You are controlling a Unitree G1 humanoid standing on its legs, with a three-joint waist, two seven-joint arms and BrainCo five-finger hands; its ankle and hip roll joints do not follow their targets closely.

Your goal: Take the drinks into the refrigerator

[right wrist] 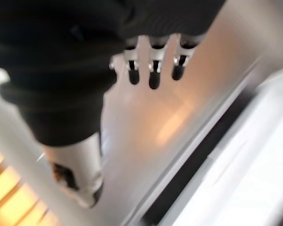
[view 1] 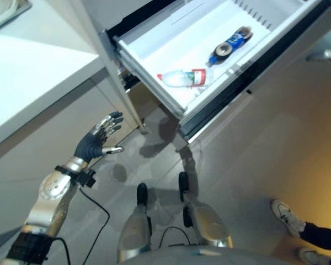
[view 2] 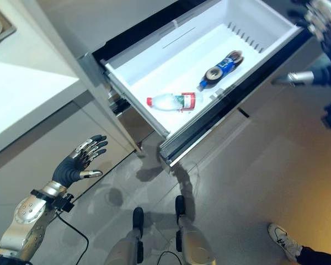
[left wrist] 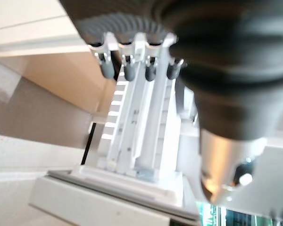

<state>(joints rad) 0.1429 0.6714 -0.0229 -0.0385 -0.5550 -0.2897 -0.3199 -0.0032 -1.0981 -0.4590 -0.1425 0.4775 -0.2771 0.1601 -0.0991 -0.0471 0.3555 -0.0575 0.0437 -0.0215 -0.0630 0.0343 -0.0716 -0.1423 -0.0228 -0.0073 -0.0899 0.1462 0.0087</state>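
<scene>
Left eye view and right eye view: a white refrigerator drawer (view 2: 154,72) stands pulled out above the grey tiled floor (view 1: 237,165), its smooth plastic interior holding two drinks that lie on their sides, apart from each other. The clear bottle (view 2: 174,101), with a red cap and a red-banded label, rests near the drawer's front wall; the dark bottle (view 2: 220,67), with a blue label, lies farther in and to the right. The left hand (view 2: 74,160) hangs low on the left beside a pale cabinet front (view 1: 38,160), well apart from the drawer, fingers straight and spread, holding nothing. The right hand (view 2: 320,25) is cut off at the far right edge of the right eye view, beside the drawer's right corner; its thumb juts out and its fingers look loosely extended, with no object in them. A white counter (view 1: 27,72) occupies the upper left. A person's white shoe (view 1: 287,216) and dark trouser leg appear at the lower right. Left wrist view: straight fingers (left wrist: 127,70) before ribbed white rails. Right wrist view: dark-tipped fingers (right wrist: 153,70) straight, against a blurred pale surface that is hard to identify.
</scene>
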